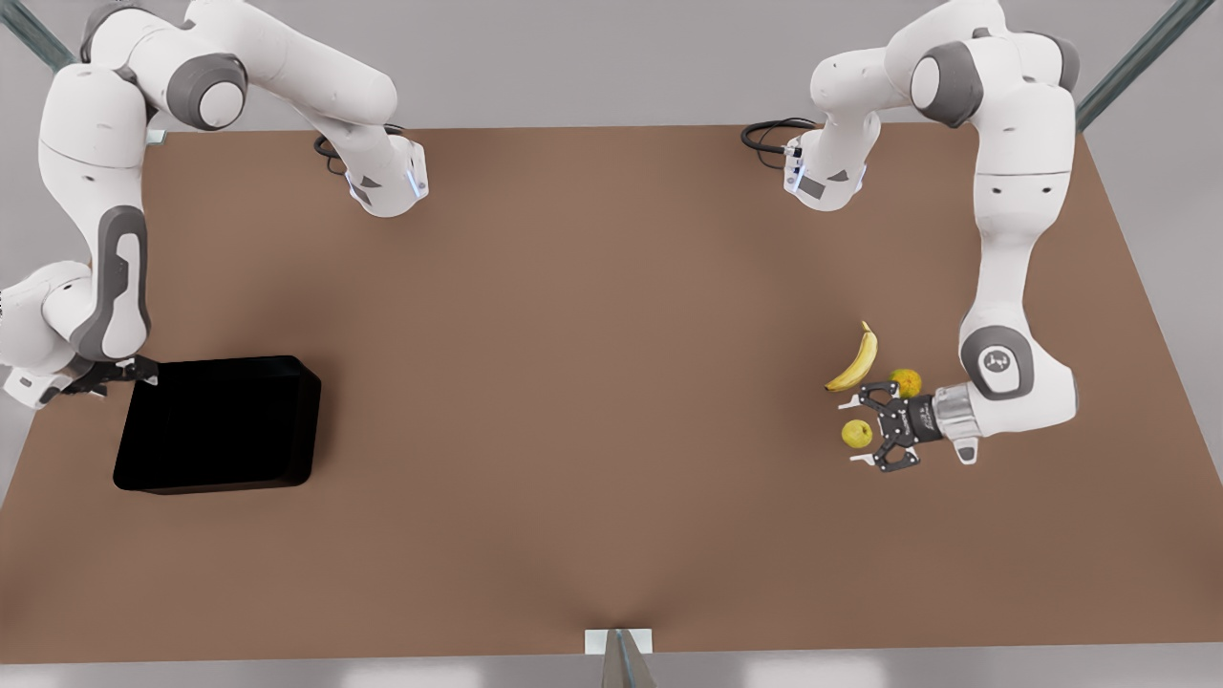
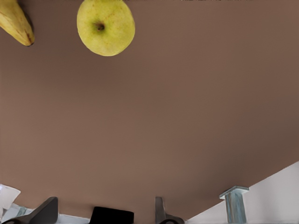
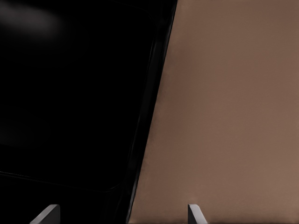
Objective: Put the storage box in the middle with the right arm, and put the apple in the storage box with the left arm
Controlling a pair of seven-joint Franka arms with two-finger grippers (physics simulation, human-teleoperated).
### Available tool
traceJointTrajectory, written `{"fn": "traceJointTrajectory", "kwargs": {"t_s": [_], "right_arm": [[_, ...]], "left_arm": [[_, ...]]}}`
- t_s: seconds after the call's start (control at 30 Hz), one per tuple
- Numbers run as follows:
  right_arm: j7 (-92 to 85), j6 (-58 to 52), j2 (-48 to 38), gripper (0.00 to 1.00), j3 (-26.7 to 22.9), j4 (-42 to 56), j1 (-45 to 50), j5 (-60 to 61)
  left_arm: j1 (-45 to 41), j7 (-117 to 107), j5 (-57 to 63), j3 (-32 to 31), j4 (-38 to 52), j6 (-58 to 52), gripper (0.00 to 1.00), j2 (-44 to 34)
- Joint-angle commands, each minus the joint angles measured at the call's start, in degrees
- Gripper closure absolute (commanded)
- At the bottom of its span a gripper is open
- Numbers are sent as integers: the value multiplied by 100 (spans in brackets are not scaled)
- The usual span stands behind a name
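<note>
I see my left gripper (image 1: 859,432) spread wide near the apple (image 1: 856,434), my right gripper (image 1: 143,371) spread at the storage box's (image 1: 218,423) ten-o'clock corner.

Matte black rectangular storage box (image 1: 218,425), lower left of the front view: uniform black, no pattern. Small round yellow-green apple (image 1: 857,434), right of that frame: dark stem dimple. Curved yellow banana (image 1: 856,361): brown tip. Rough round orange-yellow fruit (image 1: 906,382): mottled. Flat table surface (image 1: 592,382): plain matte brown. Jointed robot arms: white shells, grey joints, silver wrist. Left gripper (image 1: 860,432): black body, white fingertips. Right gripper (image 1: 143,373): black.
</note>
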Motion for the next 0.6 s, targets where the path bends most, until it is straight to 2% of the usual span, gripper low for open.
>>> {"fn": "traceJointTrajectory", "kwargs": {"t_s": [0.0, 0.43, 0.57], "right_arm": [[0, 23, 21, 0, 0, 0, -15, 0], [114, 472, 680, 0, 70, 211, -6, 281], [0, 86, 619, 0, 149, 27, -6, 264]], "left_arm": [[-3, 17, -69, 3, 0, 5, 0, 3], [-12, 720, -685, 354, -220, -179, 0, -225], [14, 1379, -975, 345, -281, -434, 0, 29]]}}
